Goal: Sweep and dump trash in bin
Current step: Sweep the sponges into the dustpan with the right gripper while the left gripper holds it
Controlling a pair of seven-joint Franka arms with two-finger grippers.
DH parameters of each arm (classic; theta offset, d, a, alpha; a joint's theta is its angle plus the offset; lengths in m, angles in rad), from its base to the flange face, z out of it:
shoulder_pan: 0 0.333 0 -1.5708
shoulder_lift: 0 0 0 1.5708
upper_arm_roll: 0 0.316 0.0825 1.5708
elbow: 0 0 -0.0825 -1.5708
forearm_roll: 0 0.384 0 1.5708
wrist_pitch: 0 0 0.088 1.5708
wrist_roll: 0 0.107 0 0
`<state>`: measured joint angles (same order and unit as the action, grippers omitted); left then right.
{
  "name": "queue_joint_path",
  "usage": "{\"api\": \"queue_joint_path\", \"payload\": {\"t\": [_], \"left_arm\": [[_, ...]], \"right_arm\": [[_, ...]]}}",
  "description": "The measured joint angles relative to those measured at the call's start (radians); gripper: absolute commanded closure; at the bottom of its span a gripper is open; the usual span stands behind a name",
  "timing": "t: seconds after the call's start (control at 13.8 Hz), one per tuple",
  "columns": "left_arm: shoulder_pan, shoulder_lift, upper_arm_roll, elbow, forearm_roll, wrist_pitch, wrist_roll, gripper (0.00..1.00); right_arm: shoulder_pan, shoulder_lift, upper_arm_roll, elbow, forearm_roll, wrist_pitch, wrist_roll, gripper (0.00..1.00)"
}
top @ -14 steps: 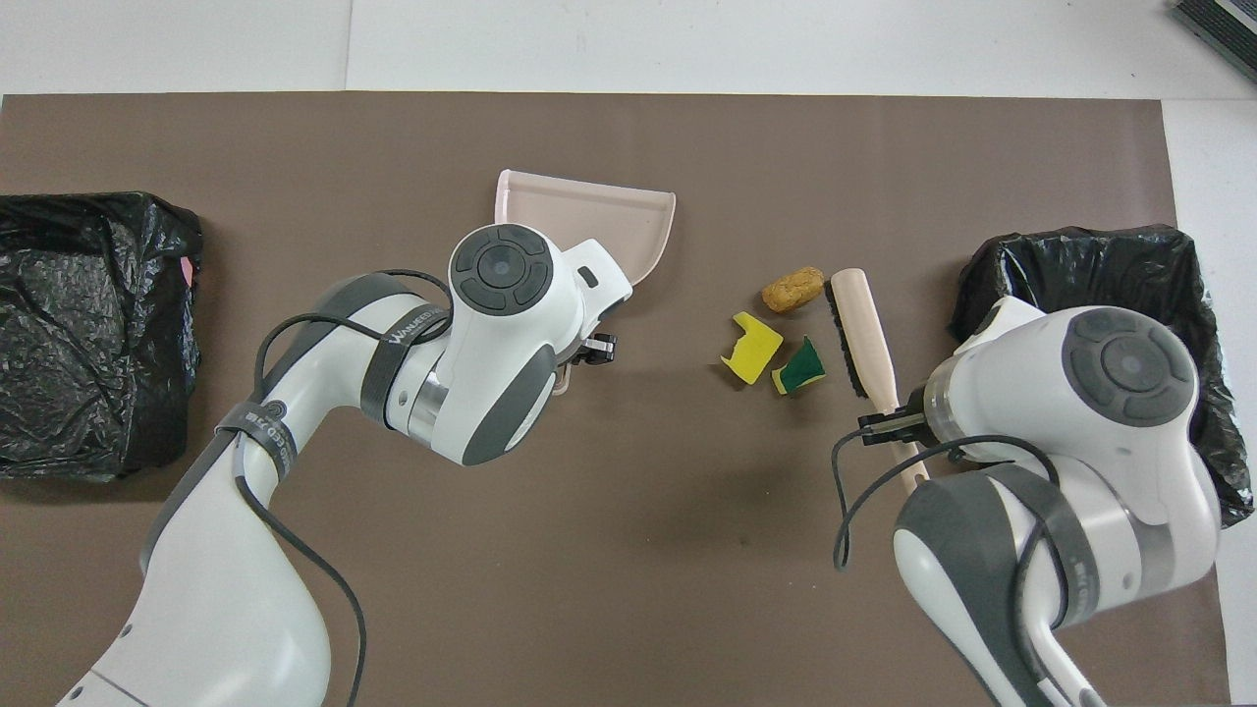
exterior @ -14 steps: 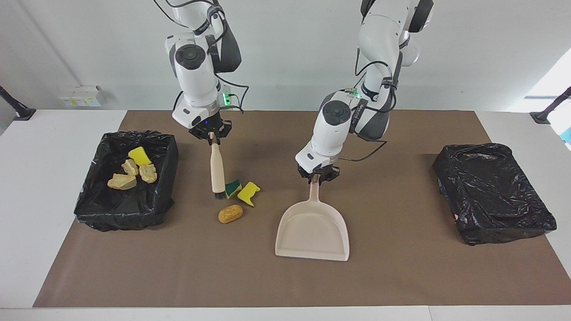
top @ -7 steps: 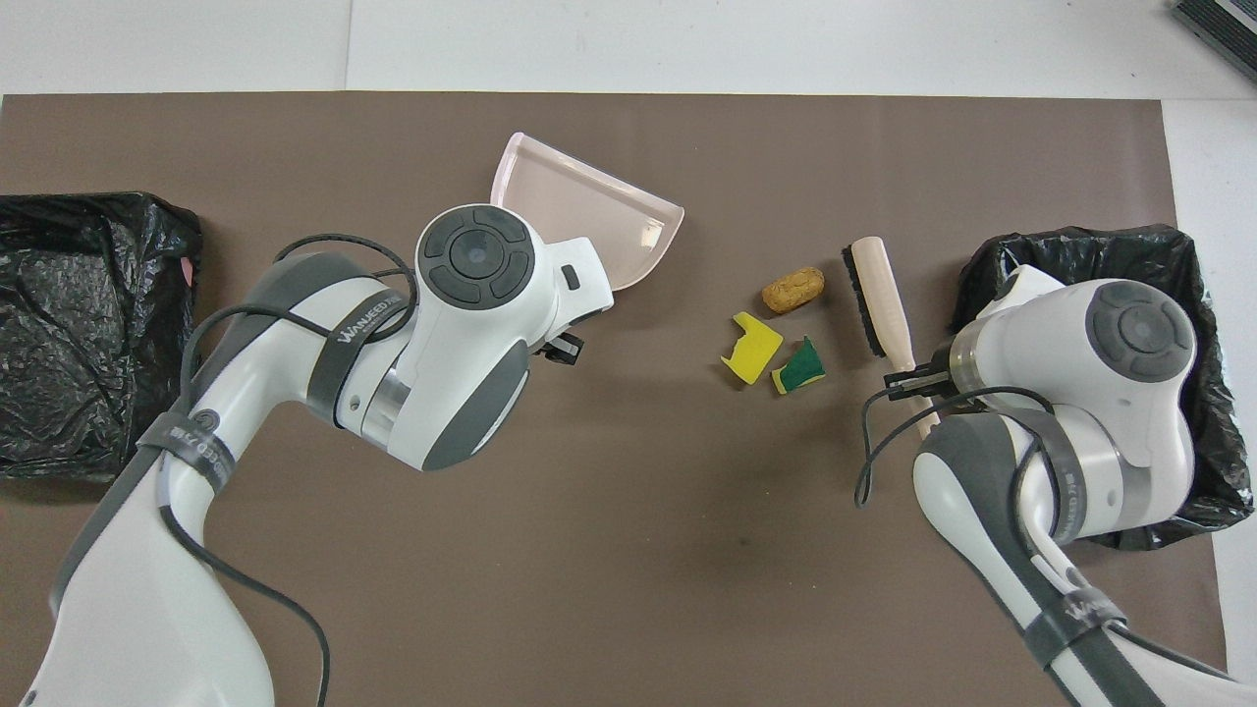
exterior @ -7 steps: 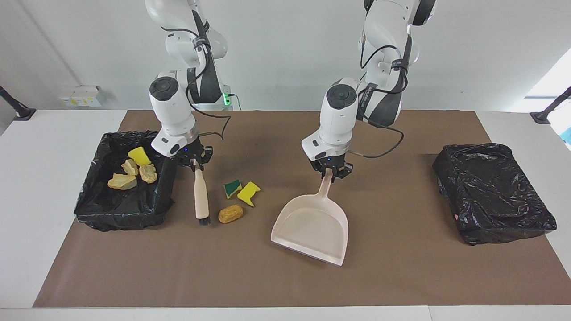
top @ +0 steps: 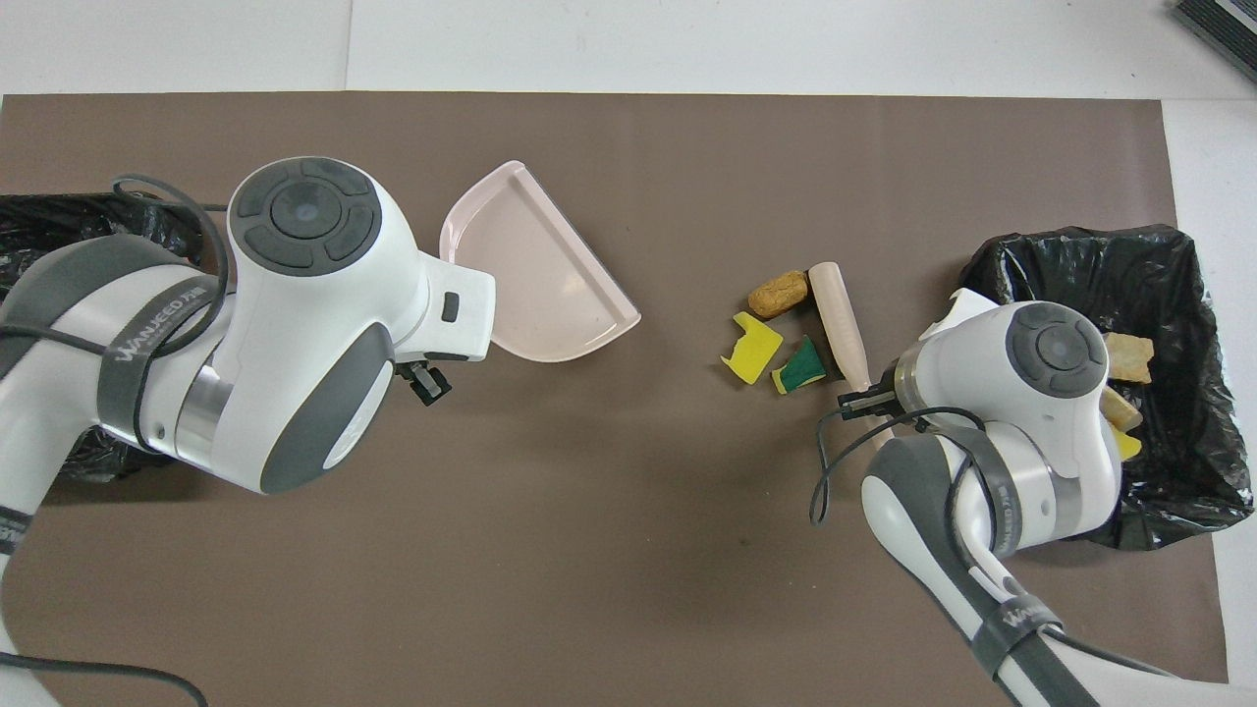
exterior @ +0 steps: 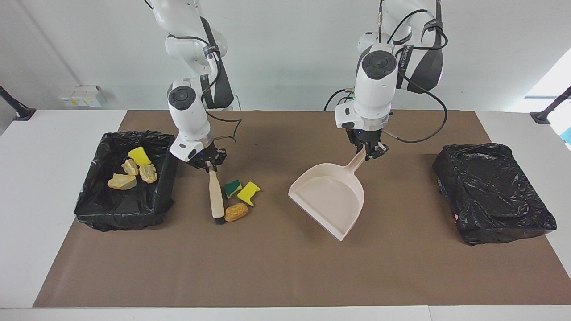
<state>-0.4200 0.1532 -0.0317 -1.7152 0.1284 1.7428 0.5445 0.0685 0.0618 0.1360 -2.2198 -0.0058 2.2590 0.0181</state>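
Trash [exterior: 236,212] beside right fingers' [exterior: 207,165] brush [exterior: 216,196].

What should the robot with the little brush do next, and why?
Probably sweep toward the dustpan. The right gripper holds the brush, its bristles against the orange-brown lump; two sponge bits lie beside it, and the pan, held by the left gripper, faces them.

The right gripper [exterior: 208,166] is gripping a brush [exterior: 216,197] whose bristles are touching an orange-brown lump [exterior: 236,212]. The left gripper [exterior: 368,154] is holding a tilted beige dustpan [exterior: 330,199] above the mat.
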Motion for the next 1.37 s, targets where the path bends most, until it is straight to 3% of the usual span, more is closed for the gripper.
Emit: {"api": "queue_joint_path", "payload": {"t": [0.14,0.36,0.72,1.37], "left_arm": [[0.02,-0.022,0.0,-0.064,0.0,-0.002,0.164,1.0],[0.025,-0.065,-0.003,-0.166,-0.003,0.018,0.262,1.0],[0.019,-0.076,-0.017,-0.263,-0.062,0.158,0.264,1.0],[-0.004,-0.075,-0.024,-0.333,-0.082,0.229,0.253,1.0]], "right_arm": [[0.035,0.0,0.0,-0.004,0.0,0.0,0.068,1.0],[0.082,0.0,0.001,-0.009,0.0,0.001,0.174,1.0],[0.147,0.003,0.001,-0.013,0.026,0.017,0.321,1.0],[0.303,0.055,0.003,0.015,0.119,0.084,0.377,1.0]]}}
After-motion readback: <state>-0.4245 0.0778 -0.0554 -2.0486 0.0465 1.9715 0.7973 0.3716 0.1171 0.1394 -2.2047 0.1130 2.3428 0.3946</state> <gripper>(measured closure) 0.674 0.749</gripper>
